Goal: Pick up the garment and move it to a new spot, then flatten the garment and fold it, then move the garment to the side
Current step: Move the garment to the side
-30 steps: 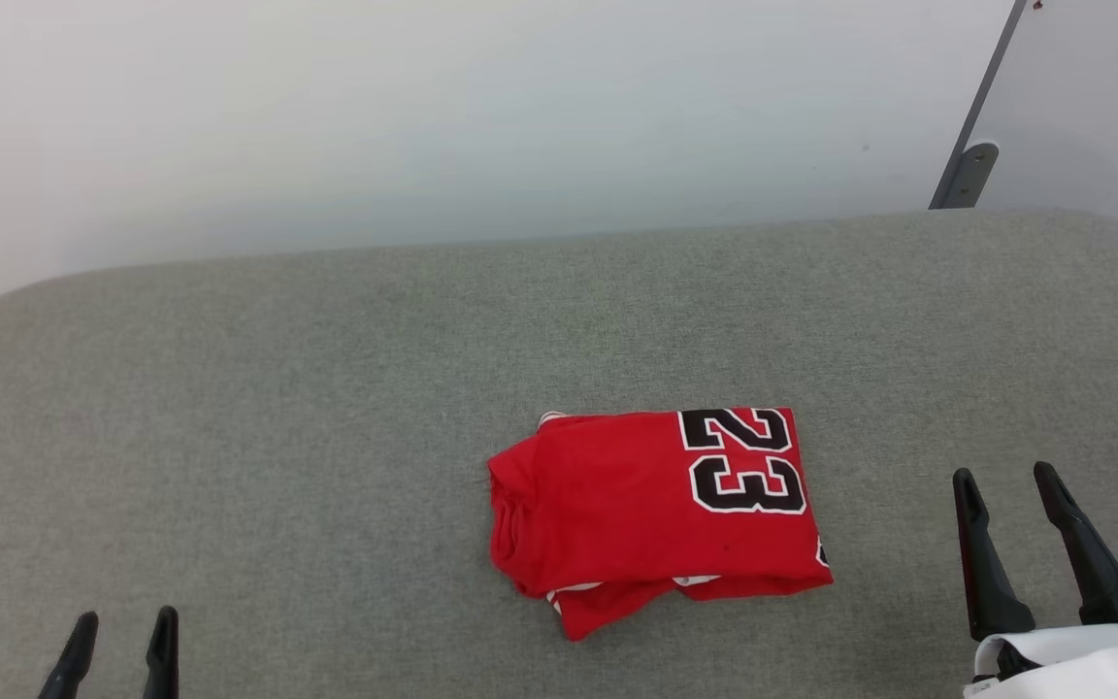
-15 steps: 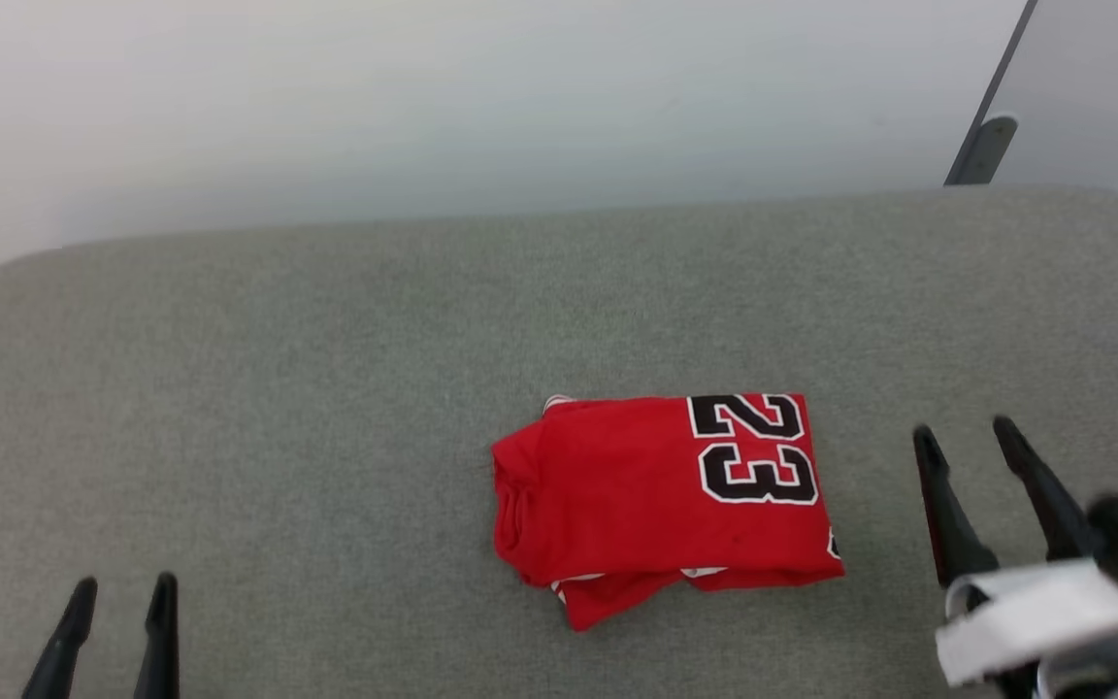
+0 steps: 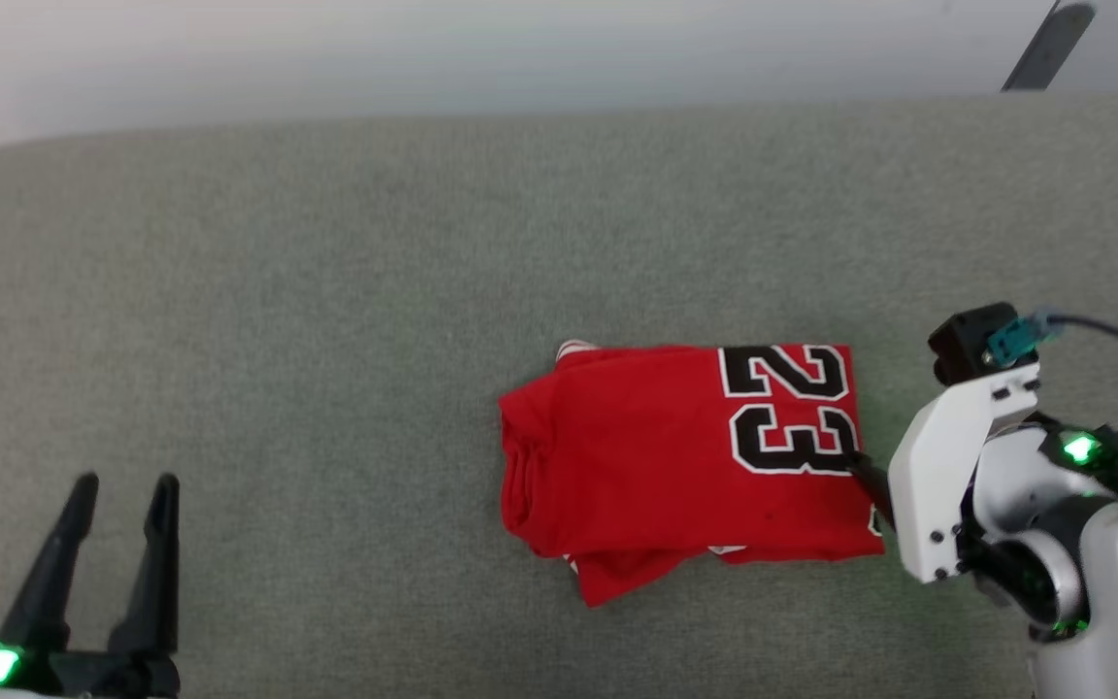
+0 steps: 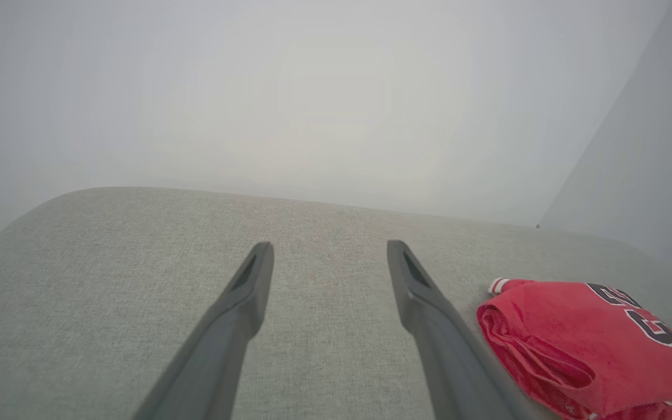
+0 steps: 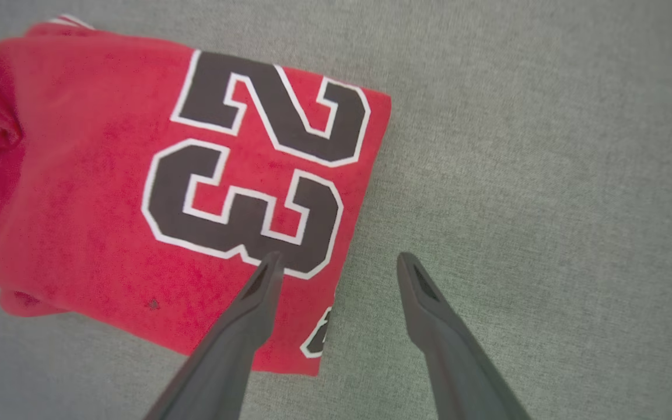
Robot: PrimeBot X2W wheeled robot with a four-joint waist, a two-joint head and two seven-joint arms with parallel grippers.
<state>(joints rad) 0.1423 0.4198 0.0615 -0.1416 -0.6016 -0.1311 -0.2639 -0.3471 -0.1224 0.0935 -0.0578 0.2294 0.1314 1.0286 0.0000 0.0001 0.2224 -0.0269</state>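
I see the red jersey (image 3: 656, 466) folded into a compact rectangle, its black, white-outlined "23" facing up at the right end. It lies flat on the grey fabric surface (image 3: 326, 291), layers bunched at its left edge.

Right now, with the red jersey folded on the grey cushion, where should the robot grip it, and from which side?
Probably best: grip the jersey at its straight right edge beside the number 23, coming from the robot's right. The open right gripper straddles that edge from above, while the left end looks bunched.
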